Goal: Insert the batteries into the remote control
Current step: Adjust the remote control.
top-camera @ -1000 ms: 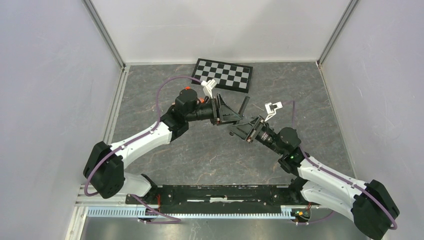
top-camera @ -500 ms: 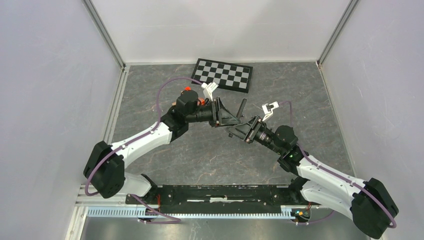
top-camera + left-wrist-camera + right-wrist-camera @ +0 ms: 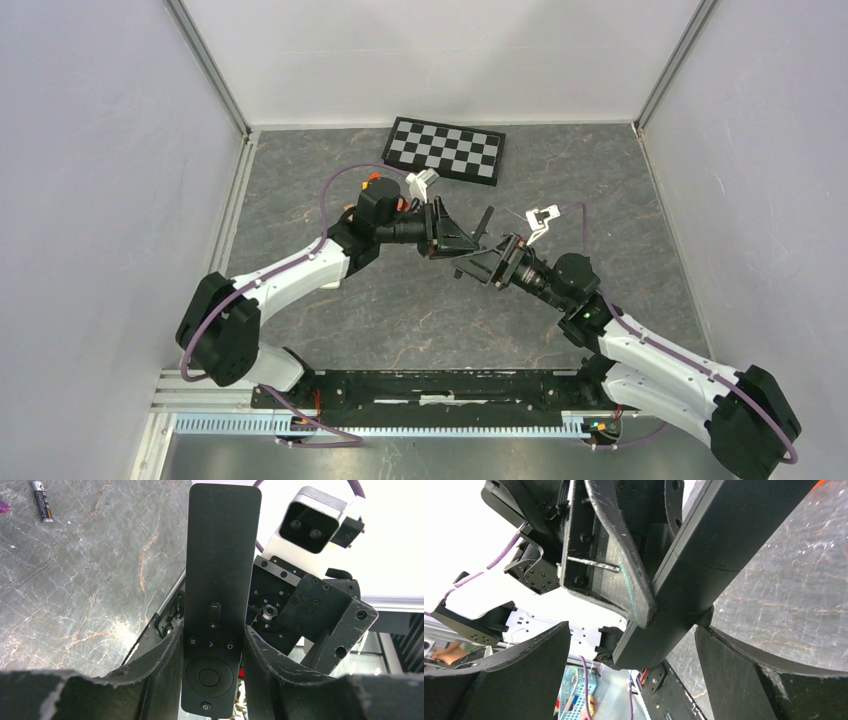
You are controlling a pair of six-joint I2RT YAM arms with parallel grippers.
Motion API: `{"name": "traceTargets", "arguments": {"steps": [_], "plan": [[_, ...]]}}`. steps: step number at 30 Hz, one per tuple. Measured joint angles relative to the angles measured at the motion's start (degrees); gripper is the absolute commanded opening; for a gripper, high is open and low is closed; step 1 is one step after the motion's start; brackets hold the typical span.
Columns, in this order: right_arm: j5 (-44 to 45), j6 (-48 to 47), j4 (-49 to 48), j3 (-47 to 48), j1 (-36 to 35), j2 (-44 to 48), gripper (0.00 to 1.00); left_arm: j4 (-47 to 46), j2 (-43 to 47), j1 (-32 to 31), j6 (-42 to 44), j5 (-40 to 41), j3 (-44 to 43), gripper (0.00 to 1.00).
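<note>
The left gripper [image 3: 212, 639] clamps the remote control [image 3: 222, 575] at its button end. The right gripper [image 3: 631, 635] stands wide around the remote, gripping nothing. One battery [image 3: 42, 500] lies on the table [image 3: 100, 580], well apart from the remote. Loading appears not yet begun.

The remote control [image 3: 724, 545] runs out past the right wrist view's top edge, its buttons hidden.

Remote control [image 3: 220, 580]: plus, minus signs; menu, arrow icons on buttons.
</note>
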State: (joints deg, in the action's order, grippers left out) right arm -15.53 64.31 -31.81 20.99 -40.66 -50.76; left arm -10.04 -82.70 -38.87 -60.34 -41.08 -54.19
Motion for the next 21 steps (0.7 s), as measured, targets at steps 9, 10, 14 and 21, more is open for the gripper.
{"name": "traceTargets", "arguments": {"steps": [9,10,14,21], "plan": [[6.8,-6.4,6.9,0.6,0.3,6.1,0.98,-1.1,0.3,4.8,-2.8,-5.1,0.7,0.34],[8.2,-7.1,8.7,1.2,0.4,7.0,0.98,-1.7,0.5,5.6,-2.9,-6.1,1.3,0.34],[13.5,-8.8,13.9,5.4,0.8,7.9,0.98,-3.3,2.3,7.8,-2.8,-9.5,3.9,0.34],[16.1,-17.3,15.6,13.6,2.4,3.7,0.98,-4.8,6.8,8.3,-2.8,-15.5,4.5,0.34]]}}
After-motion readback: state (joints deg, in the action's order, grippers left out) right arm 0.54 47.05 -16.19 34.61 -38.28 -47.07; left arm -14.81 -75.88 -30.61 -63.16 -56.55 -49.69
